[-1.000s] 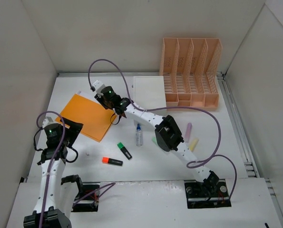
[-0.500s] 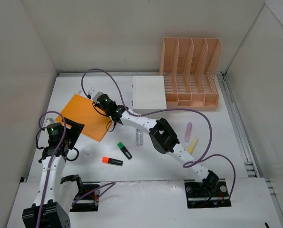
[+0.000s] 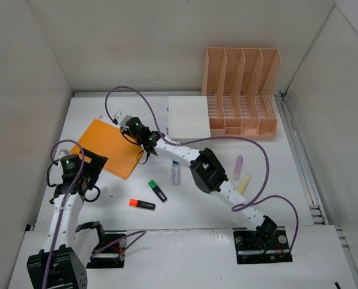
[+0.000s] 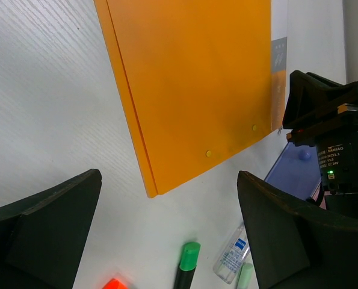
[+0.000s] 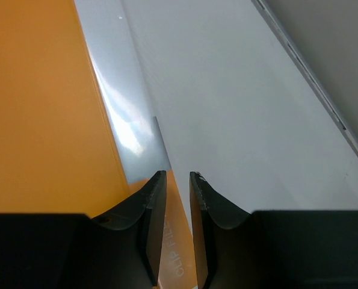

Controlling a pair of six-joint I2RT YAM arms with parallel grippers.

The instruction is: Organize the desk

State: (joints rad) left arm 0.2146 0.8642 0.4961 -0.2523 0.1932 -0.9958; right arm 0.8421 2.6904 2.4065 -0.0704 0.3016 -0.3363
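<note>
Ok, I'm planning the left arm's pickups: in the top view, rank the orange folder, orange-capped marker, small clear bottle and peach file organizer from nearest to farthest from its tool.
1. orange folder, just ahead of the left tool.
2. orange-capped marker, to its near right.
3. small clear bottle, further right, mid-table.
4. peach file organizer, far right corner.

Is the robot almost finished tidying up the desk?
Not nearly. Done: nothing that shows; the peach rack looks empty. In hand: the right gripper has narrow jaws at the orange folder edge, and the left gripper hangs open over its corner. Left: green marker, orange marker, bottle, purple highlighter and yellow highlighter lie loose on the desk.
</note>
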